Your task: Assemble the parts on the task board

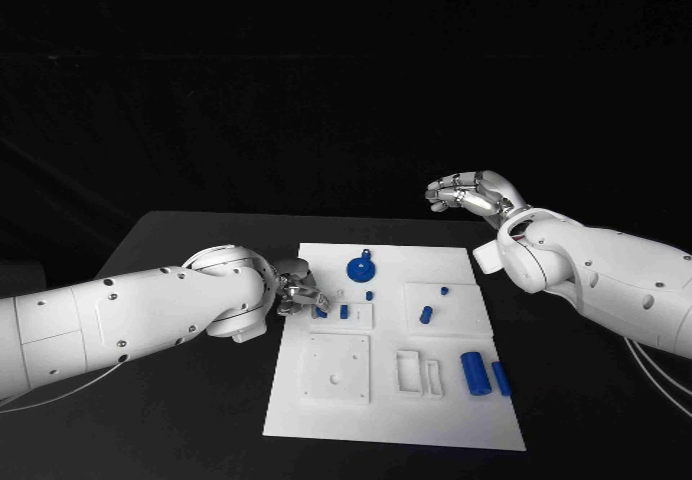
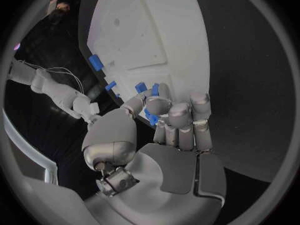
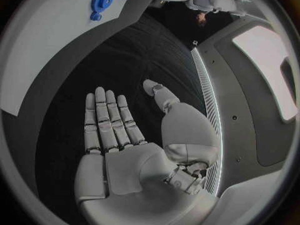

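The white task board [image 1: 433, 420] lies in the middle of the black table. My left hand [image 1: 299, 291] is at the board's left edge, and its thumb and curled fingers [image 2: 178, 116] pinch a small blue part [image 2: 152, 119]. One more small blue part stands in a raised white block just beside those fingers. A round blue wheel [image 1: 361, 268] sits near the board's far edge and is also in the right wrist view [image 3: 102, 0]. My right hand [image 1: 469, 192] hangs above the table beyond the board's far right corner, palm flat [image 3: 125, 160], holding nothing.
A blue peg [image 1: 427, 314] and a tiny blue piece [image 1: 444, 291] rest on a raised block at the board's right. A thick blue cylinder [image 1: 473, 373] and a blue bar [image 1: 500, 379] lie near the right edge. A white square plate [image 1: 336, 368] and white frame [image 1: 415, 372] sit nearer me.
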You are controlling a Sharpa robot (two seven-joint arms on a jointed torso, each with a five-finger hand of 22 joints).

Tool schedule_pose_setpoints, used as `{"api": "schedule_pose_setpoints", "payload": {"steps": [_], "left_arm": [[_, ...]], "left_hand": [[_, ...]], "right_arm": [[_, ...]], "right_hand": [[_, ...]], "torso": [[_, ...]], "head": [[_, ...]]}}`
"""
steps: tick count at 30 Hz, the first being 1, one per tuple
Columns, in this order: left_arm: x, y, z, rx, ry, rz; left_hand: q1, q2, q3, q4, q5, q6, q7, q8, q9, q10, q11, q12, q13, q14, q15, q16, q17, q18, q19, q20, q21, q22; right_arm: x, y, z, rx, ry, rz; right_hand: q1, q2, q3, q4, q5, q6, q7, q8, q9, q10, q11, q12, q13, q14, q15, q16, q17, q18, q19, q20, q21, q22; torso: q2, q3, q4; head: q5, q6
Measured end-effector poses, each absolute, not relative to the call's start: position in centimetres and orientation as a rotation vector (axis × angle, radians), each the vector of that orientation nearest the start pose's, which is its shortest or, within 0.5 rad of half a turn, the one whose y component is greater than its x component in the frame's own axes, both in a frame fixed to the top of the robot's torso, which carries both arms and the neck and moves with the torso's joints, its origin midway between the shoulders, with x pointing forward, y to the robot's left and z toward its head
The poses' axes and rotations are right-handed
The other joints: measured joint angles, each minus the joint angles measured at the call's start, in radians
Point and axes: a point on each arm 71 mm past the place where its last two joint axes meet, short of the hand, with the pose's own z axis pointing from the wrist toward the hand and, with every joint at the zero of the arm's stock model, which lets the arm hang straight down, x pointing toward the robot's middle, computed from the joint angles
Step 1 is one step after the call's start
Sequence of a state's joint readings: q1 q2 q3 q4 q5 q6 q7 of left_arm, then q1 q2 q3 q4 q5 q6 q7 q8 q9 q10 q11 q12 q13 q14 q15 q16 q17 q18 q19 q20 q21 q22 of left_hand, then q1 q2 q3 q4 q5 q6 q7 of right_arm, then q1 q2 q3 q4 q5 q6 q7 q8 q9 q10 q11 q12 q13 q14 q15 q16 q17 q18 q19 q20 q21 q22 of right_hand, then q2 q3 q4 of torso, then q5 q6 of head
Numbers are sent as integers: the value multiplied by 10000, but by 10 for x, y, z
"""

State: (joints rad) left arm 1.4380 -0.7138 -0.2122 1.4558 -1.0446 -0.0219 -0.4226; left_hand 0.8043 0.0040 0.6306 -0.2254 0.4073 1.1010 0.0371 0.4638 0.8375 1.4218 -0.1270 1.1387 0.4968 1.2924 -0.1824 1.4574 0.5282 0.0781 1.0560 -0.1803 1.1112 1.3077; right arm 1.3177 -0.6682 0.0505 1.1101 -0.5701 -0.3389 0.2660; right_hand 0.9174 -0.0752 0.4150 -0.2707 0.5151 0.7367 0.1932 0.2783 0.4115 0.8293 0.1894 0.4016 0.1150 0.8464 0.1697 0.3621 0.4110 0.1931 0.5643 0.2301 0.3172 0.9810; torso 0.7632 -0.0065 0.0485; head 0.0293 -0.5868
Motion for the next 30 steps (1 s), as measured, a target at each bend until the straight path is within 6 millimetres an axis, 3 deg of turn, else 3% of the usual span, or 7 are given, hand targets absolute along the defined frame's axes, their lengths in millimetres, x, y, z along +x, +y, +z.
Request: {"api": "schedule_pose_setpoints", "payload": {"steps": [2, 7, 10, 16, 22, 25, 30], "left_arm": [[513, 174, -164, -880, 21061, -4788], [513, 175, -165, -894, 21081, -4754], [512, 174, -167, -870, 21165, -4732], [512, 173, -167, -826, 21219, -4723], [512, 173, -168, -827, 21243, -4679], [511, 172, -171, -785, 21350, -4653], [510, 172, -173, -777, 21433, -4603]], "left_hand": [[0, 0, 63, 97, -557, 3, 2, -3, 9, 0, 0, 32, 0, -2, 3, 24, -11, 68, 0, 0, 0, 0], [17, -22, -33, 417, -1329, 113, -80, -23, 33, 0, 0, 37, -27, -14, 15, 24, -34, 143, 0, 1, 0, -1], [-32, -240, -64, 610, -1928, 505, -278, 4, 65, 18, -17, 37, -36, -15, 14, 24, -38, 230, 0, 1, 0, -1], [-159, -456, -117, 733, -2264, 584, -338, -59, 71, -17, 18, 75, -48, -16, 12, 24, -50, 235, 1, 1, 0, -2], [-177, -491, -121, 737, -2307, 714, -466, -62, 69, -19, 20, 75, -48, -17, 12, 24, -50, 232, 1, 1, 0, -3], [-252, -572, -145, 825, -2430, 1818, -765, -130, 57, -285, -108, 75, -60, -44, -7, 24, -60, 212, 0, 2, 0, -3], [-202, -623, -165, 850, -2537, 1856, -782, -114, 63, -288, -156, 74, -60, -58, -21, 24, -60, 227, 0, 1, 0, -4]], "right_arm": [[582, -243, -104, 5845, 13399, 11240], [582, -242, -104, 5844, 13401, 11242], [582, -242, -104, 5844, 13402, 11242], [582, -242, -104, 5842, 13405, 11248], [582, -242, -104, 5841, 13408, 11251], [582, -242, -104, 5840, 13409, 11252], [582, -242, -104, 5840, 13411, 11253]], "right_hand": [[0, 0, 0, 0, 0, 0, 0, 0, 1, 0, 0, 0, -11, 1, -1, 0, 0, 1, 0, 0, 0, 0], [0, 0, 0, 0, 0, 0, 0, 0, 1, 0, 0, 0, -10, 1, -1, 0, -9, 1, -36, 36, 0, -1], [0, 0, 0, 0, 0, 0, 0, 0, -8, 0, 0, 0, -10, 2, -2, 0, -9, 1, -37, 37, 0, -1], [0, 0, 0, 0, 0, 0, 0, 0, -8, 0, 0, 0, -18, 3, -3, 0, -8, 1, -37, 37, 0, 8], [0, 0, 0, 0, 0, 0, 0, 0, -8, 0, 0, 0, -18, 3, -4, 0, -10, 1, -37, 37, 0, 8], [0, 0, 0, 0, 0, 0, 0, 0, -7, 0, 0, 0, -28, 4, -4, 0, -17, 1, -37, 37, 0, 7], [0, 0, 0, 0, 0, 0, 0, 0, -7, 0, 0, 0, -29, 4, -4, 0, -16, 109, -37, 37, 0, 6]], "torso": [[-1, 1, 0], [-2, 0, 0], [-1, 0, -1], [-1, 4, -4], [-1, 3, -5], [1, 2, -5], [2, 0, -6]], "head": [[0, -1], [9, -1], [11, -1], [12, 7], [12, 11], [12, 17], [4, 25]]}}
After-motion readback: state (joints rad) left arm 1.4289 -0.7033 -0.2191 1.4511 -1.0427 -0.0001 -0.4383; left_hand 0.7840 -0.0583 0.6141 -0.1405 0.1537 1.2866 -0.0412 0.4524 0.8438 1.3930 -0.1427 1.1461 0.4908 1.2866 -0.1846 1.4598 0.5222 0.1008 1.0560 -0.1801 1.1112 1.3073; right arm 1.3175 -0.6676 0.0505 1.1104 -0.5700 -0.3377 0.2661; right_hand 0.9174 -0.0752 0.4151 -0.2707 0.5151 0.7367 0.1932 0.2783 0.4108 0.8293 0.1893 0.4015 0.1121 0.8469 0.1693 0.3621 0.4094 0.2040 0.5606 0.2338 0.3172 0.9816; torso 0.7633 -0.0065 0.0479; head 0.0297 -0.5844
